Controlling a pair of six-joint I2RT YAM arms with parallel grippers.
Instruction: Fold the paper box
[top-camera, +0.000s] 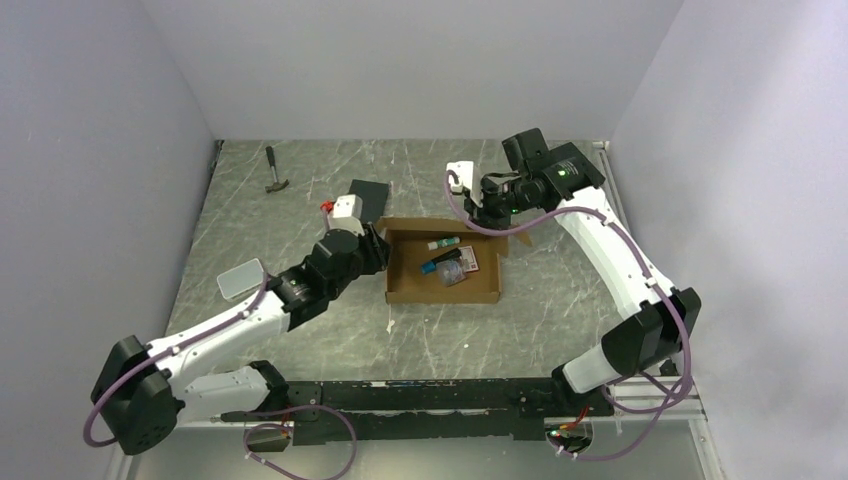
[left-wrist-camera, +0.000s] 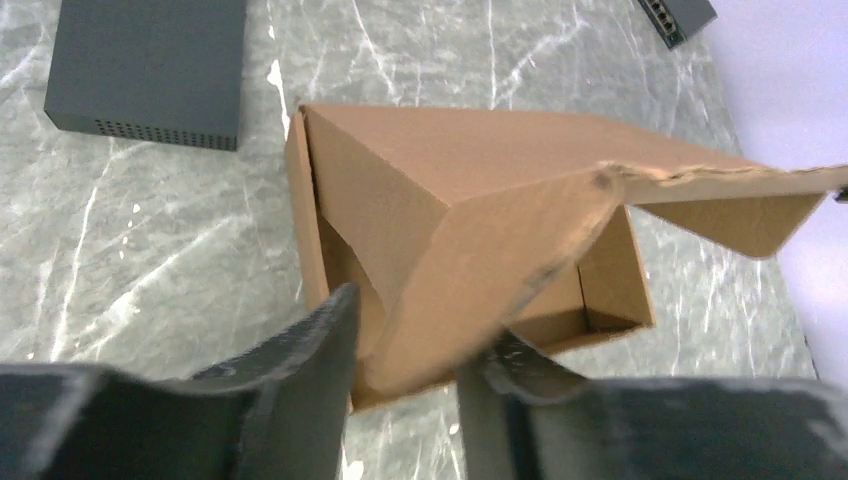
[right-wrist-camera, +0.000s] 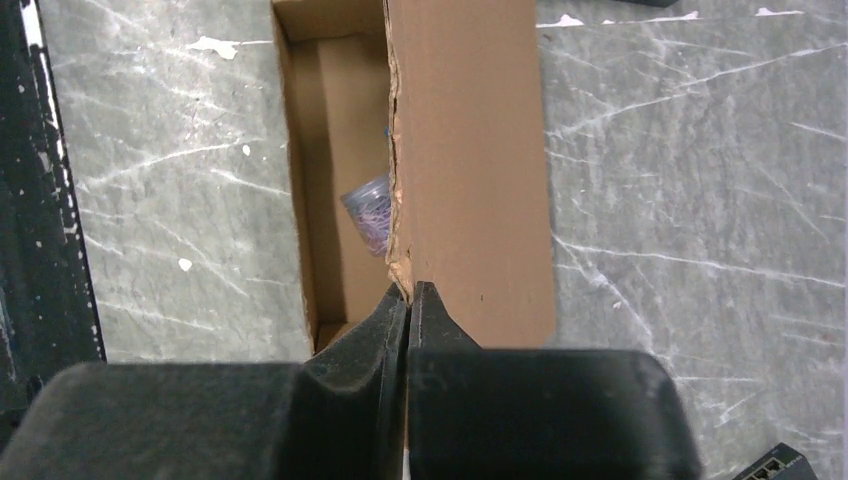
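Centrally on the tabletop (top-camera: 430, 335) sits the box (top-camera: 415, 285); we judge it light, stiff, best held by flap edges. Our left fingers (left-wrist-camera: 300, 350), apart, straddle its 9 o'clock flap; right fingers (right-wrist-camera: 440, 335), together, touch its 1 o'clock flap.

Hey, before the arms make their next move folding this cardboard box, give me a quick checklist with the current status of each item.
1. One flap of the paper box pinched in the shut right hand: ok.
2. Another flap gripped by the left hand: not ok; its fingers stand apart, cardboard between them.
3. Contents such as the marker lying inside the box: ok.
4. Nearby black box apart from the paper box: ok.
5. Pinched flap's edge intact: not ok, ragged.
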